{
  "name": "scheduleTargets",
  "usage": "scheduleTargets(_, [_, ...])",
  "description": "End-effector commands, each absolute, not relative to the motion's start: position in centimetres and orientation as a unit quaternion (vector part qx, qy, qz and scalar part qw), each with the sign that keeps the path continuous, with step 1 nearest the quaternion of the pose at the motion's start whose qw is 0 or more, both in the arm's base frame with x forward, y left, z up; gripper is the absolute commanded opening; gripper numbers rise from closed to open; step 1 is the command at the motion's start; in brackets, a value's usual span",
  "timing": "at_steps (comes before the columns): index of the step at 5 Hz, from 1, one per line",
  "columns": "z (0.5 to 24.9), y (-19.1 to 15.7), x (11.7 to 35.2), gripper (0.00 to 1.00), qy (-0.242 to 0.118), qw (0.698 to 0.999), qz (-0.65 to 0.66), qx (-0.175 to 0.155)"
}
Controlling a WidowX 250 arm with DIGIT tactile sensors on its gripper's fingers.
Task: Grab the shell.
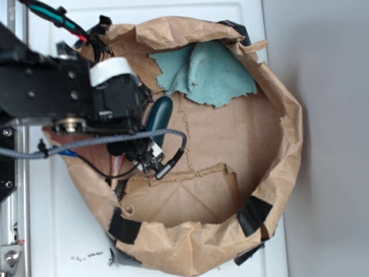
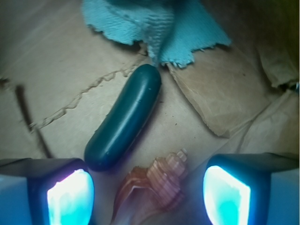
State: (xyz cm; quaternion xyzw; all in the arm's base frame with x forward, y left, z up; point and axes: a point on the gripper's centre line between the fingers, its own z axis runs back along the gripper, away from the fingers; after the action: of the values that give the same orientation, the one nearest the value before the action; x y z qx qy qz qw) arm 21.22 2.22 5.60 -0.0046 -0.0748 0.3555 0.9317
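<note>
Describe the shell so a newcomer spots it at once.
Look inside the brown paper nest, below the teal cloth. Beside the dark green capsule's lower end, between the open hand's glowing fingers, lies the shell: small, orange-brown, ribbed and spiral, not smooth and oblong.

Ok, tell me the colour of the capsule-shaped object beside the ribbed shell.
Dark green; the capsule-shaped object shows best in the wrist view.

No readable text, labels, brands, numbers or signs anywhere in either view; only small black scribble-like marks on the white surface in the exterior picture.
</note>
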Motion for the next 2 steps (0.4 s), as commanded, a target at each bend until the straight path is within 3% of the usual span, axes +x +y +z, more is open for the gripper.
scheduleTargets(1, [4.33, 1.94, 20.64, 1.0, -0.11, 0.932, 0.344, 0.018])
scheduleTargets(2, [3.99, 1.49, 20.66, 1.0, -0.117, 0.933, 0.34, 0.015])
